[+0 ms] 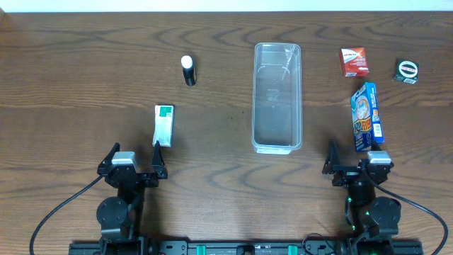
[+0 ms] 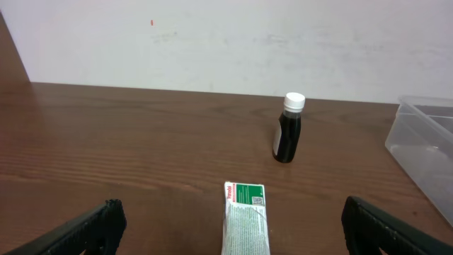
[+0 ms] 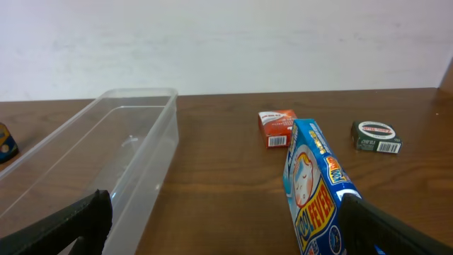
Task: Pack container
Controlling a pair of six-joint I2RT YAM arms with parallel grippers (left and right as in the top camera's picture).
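1. The container lies at the middle of the table, just right of centre, its long side running from the arms toward the far edge. It is a long, narrow bin of clear plastic with rounded corners and a rolled rim, and the wood grain shows through its glossy floor and walls.
2. The table is dark brown wood with a strong wavy grain.
3. The left gripper is raised at the near edge with its jaws spread wide, nothing between them; its black fingers frame the bottom corners of the left wrist view.
4. Just ahead of it lies a flat green-and-white carton with small print, its long side pointing away from the arm.
5. Farther off stands a small dark bottle with a white cap, a smooth cylinder, upright and well apart from the container.
6. The right gripper is likewise wide open and grips nothing.
7. A glossy blue "Kool Fever" box lies flat beside the container's right wall; its near end reaches close to the right gripper.
8. Beyond it sit a small red-and-white cardboard box and, nearer the right edge, a small dark packet with a round white-ringed label.
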